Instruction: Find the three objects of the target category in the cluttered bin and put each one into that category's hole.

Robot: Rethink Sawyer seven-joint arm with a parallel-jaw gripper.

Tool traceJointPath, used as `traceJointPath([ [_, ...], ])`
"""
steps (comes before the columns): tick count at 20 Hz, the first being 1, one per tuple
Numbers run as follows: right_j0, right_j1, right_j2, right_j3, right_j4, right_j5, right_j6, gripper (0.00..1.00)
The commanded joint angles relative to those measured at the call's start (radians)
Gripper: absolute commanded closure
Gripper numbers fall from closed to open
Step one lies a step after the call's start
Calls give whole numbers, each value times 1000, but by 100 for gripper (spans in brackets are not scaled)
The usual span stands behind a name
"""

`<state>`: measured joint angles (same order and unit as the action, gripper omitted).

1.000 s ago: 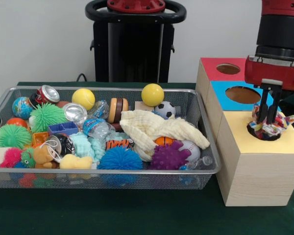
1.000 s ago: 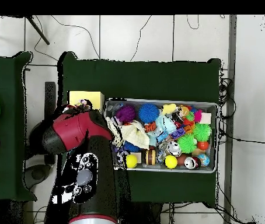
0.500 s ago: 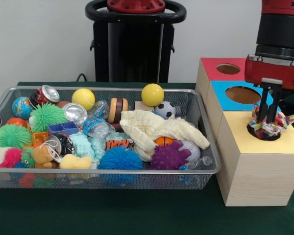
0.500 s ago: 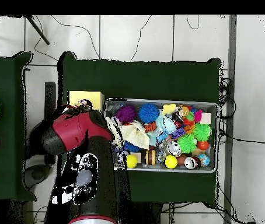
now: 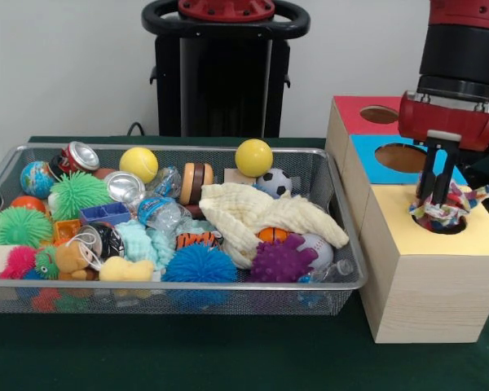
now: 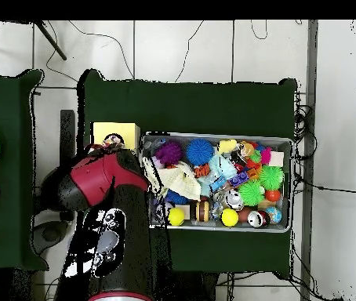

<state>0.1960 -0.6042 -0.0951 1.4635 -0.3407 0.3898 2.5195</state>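
A multicoloured printed fabric piece [image 5: 445,208] sits bunched in the round hole [image 5: 440,226] in the yellow top of the nearest wooden cube [image 5: 481,236]. My gripper [image 5: 438,195] hangs straight over that hole, its fingers [image 5: 429,175] slightly apart and reaching down into the fabric; their tips are hidden by it. In the overhead view the fabric [image 6: 112,141] shows at the edge of the yellow cube [image 6: 115,128], with the arm covering the gripper. The wire mesh bin [image 5: 346,244] lies left of the cubes. No other printed fabric piece shows in it.
The blue-topped cube [image 5: 375,167] and red-topped cube [image 5: 350,110] stand behind the yellow one. The bin holds a cream cloth [image 5: 253,213], spiky balls, yellow balls [image 5: 253,157], cans and toys. The black pedestal [image 5: 225,73] stands behind the bin.
The gripper has shifted slightly left over the hole. The fabric has stayed at about the same height in the hole, and the hole's front rim now shows.
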Motion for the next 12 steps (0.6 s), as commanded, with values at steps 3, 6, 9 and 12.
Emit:
traceJointPath([
  [3, 42, 108, -63, 18, -150, -41, -6, 100],
  [6, 69, 148, -100, 2, -162, -86, 37, 100],
  [9, 92, 193, -131, -23, -153, -131, 74, 100],
  [12, 112, 236, -157, -44, -121, -177, 106, 100],
])
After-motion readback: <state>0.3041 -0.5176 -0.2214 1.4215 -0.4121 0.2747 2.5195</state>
